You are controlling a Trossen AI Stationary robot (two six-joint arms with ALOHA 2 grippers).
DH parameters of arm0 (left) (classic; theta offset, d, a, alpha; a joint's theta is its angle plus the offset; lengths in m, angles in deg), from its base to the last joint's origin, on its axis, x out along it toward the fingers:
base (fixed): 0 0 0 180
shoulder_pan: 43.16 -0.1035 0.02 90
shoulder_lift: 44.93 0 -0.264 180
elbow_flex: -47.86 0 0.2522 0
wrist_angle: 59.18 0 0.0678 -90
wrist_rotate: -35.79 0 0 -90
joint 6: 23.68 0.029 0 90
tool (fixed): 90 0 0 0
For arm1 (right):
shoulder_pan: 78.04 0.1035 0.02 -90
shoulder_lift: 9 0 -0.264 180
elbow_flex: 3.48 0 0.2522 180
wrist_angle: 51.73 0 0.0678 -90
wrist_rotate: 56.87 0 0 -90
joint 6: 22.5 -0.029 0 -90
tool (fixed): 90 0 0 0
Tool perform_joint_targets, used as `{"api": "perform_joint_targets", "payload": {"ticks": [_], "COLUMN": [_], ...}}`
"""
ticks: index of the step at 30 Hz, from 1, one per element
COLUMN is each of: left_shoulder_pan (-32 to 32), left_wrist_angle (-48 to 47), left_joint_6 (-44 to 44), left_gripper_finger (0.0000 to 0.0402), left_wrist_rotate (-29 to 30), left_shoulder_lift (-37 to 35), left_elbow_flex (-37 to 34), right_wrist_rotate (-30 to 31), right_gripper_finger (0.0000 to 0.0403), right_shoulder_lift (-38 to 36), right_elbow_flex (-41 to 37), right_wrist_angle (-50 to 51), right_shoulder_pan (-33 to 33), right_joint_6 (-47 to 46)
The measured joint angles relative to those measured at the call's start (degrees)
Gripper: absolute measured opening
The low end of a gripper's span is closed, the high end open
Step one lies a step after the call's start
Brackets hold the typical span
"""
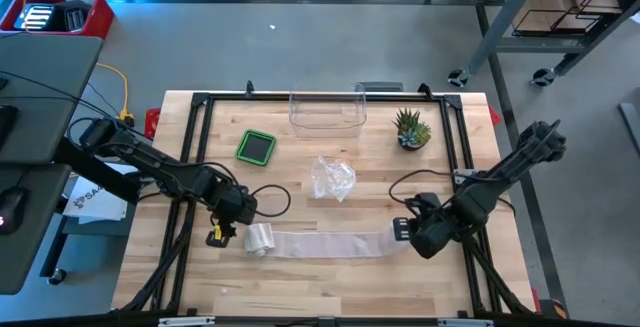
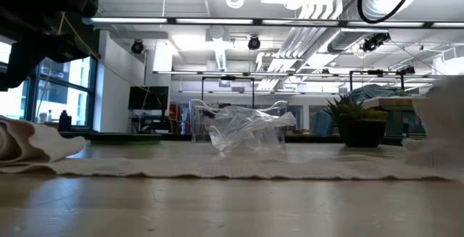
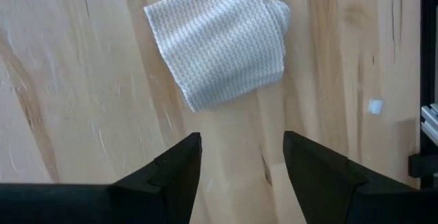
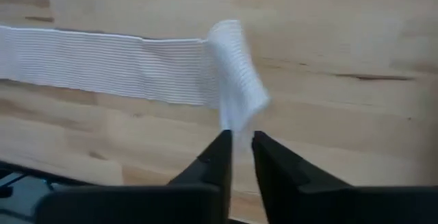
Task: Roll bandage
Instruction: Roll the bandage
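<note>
Light wood table (image 1: 330, 277) under bright workshop ceiling lights, no readable writing; my left gripper (image 3: 241, 157) open just left of the bandage (image 1: 320, 241), right gripper (image 4: 241, 142) pinching its end.

1. The wooden table (image 1: 330, 267) is seen whole from directly overhead.
2. It is viewed level from its surface, facing the room.
3. Each wrist view looks closely down at the bandage (image 3: 215, 42), shared with the overhead view.
</note>
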Motion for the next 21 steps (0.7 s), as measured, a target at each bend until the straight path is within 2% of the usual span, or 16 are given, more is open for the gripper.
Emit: {"api": "perform_joint_targets", "payload": {"ticks": [6, 11, 14, 17, 21], "left_shoulder_pan": [0.0, 0.0, 0.1, 1.1, 5.1], "left_wrist_angle": [0.5, 0.3, 0.3, 1.6, 7.7], "left_joint_6": [-0.4, -0.4, -2.4, -9.1, -16.8], "left_gripper_finger": [0.02, 0.02, 0.02, 0.02, 0.02], "left_wrist_rotate": [0.1, 2.4, 0.7, -2.2, 0.9], "left_shoulder_lift": [0.0, 0.0, 0.0, 0.0, 0.0], "left_elbow_flex": [0.0, 0.0, 0.2, 0.6, 0.1], "right_wrist_rotate": [-3.3, -1.1, 1.5, 2.5, 1.0], "right_gripper_finger": [0.0132, 0.0188, 0.0198, 0.0199, 0.0199], "right_shoulder_lift": [1.2, 1.5, 1.5, 1.5, 3.6], "right_elbow_flex": [0.0, 0.0, 0.0, 0.0, 0.0], "right_wrist_angle": [-2.4, -6.2, -9.1, -17.5, -21.2], "right_shoulder_pan": [-1.3, -2.9, -4.4, -6.6, -11.2], "right_joint_6": [-1.4, 0.4, 1.9, 8.7, 16.1]}}
